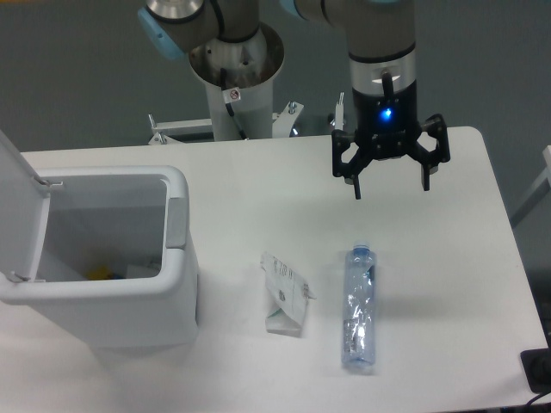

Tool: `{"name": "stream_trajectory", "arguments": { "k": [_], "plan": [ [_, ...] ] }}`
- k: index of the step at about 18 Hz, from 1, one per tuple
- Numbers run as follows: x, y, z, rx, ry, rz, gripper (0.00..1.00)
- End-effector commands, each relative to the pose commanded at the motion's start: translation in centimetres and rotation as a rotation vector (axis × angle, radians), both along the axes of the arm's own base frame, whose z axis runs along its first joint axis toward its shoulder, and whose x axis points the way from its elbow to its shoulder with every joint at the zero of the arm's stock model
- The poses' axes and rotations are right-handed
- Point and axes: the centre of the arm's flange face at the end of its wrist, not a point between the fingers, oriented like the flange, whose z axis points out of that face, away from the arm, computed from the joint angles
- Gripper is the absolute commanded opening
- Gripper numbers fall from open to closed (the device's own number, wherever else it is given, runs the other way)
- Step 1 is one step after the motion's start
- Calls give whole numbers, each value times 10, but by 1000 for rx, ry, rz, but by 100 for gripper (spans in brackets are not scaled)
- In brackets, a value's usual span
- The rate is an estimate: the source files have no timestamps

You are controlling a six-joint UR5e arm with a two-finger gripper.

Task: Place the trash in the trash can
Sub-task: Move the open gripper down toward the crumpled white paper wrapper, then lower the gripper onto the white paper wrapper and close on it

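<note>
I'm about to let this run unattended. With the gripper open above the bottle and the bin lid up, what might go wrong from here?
The bottle is round, clear and looks crumpled, so it may roll or slip as the gripper closes on it. The paper packet lies flat on the table, so it may be hard to pinch. The trash can opening is high-walled, so a low carry might hit its rim.

A white table (pixel 448 284) is seen carrying three things. A clear plastic water bottle (pixel 359 310) with a blue cap is laid flat below the spread jaws, cap end nearest them. A white paper packet (pixel 285 294) is laid beside it, and an open-lidded trash can (pixel 103 267) is stood farthest from the jaws.
</note>
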Motion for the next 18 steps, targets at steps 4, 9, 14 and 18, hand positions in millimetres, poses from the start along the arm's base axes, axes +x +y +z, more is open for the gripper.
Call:
{"name": "stream_trajectory", "arguments": {
  "k": [4,9,14,18],
  "plan": [
    [7,16,-23,-21,-25,-25,100],
    [18,43,-76,-71,-102,-66,100],
    [47,96,-146,-106,-210,-50,100],
    [63,126,-187,-89,-241,-8,100]
  ]
}}
